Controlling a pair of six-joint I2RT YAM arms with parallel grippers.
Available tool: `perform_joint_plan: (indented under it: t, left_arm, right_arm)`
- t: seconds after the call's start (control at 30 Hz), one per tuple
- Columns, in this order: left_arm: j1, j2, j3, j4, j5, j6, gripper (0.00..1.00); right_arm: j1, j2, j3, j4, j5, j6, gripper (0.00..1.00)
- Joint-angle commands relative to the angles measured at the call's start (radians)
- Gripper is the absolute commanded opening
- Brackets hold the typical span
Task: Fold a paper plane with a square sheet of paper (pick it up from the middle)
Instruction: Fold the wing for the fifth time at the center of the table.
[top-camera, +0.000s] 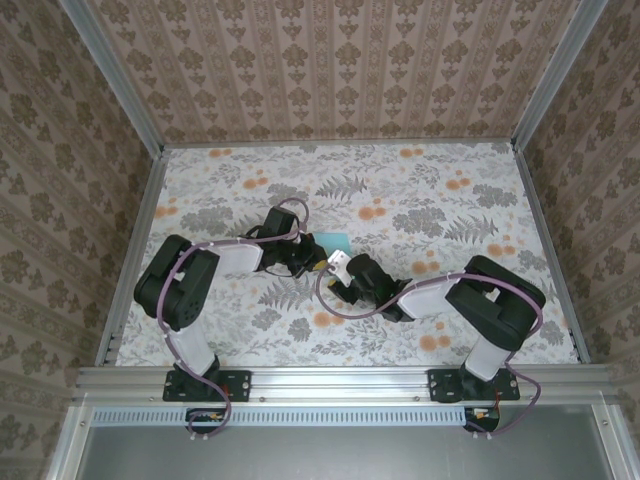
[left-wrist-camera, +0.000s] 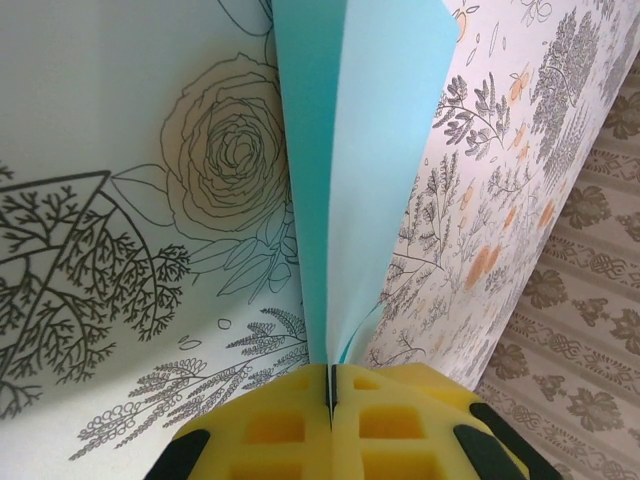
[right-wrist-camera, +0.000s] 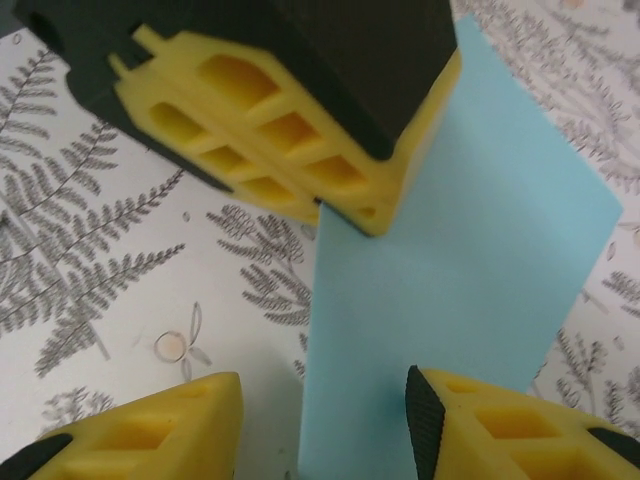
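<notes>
the thin turquoise-blue sheet of paper (left-wrist-camera: 350, 150), folded so that two layers meet along a crease, sits near the middle of the table, held between the two arms' ends. the left gripper (left-wrist-camera: 329, 388) is clamped tight on it: its yellow latticed foam fingers (left-wrist-camera: 270, 425) press together with no gap, the folded edge is pinched in the seam, and the layers splay apart a little just beyond the tips. the right gripper (right-wrist-camera: 322, 425) stands partly apart, its two yellow fingers (right-wrist-camera: 160, 435) on either side of the sheet's lower end with a plain gap on the left side; the paper runs behind the right-hand finger, and i cannot tell whether that finger touches it. in the left wrist view the far end of the sheet is cut off by the upper edge of the picture; in the right wrist view its near end is cut off at the bottom and one upper corner is hidden behind the left gripper's fingers. from above, a small blue corner shows past the black wrists, the rest covered by them. whether the sheet touches the table cannot be made out. beneath lies a white floral tabletop covering (top-camera: 450, 200) with grey ferns and orange blossoms, enclosed by brown damask-patterned walls (top-camera: 340, 60).
</notes>
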Motion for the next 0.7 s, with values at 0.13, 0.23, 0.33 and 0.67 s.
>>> perform_joint_plan:
  t: [0.13, 0.23, 0.33, 0.67]
  left_arm:
    - [-0.004, -0.037, 0.025, -0.012, 0.005, -0.001, 0.02]
    - [-0.005, -0.039, 0.026, -0.018, 0.007, 0.004, 0.02]
    - [-0.005, -0.039, 0.026, -0.018, 0.010, 0.003, 0.03]
    - [0.038, -0.094, 0.022, -0.066, 0.000, 0.038, 0.27]
  right_arm:
    - [0.007, 0.058, 0.019, 0.084, 0.053, -0.072, 0.38]
    - [0.007, 0.071, 0.021, 0.096, 0.060, -0.090, 0.34]
    - [0.007, 0.077, 0.023, 0.103, 0.061, -0.095, 0.29]
    - [0.003, 0.041, 0.004, 0.098, 0.018, -0.059, 0.15]
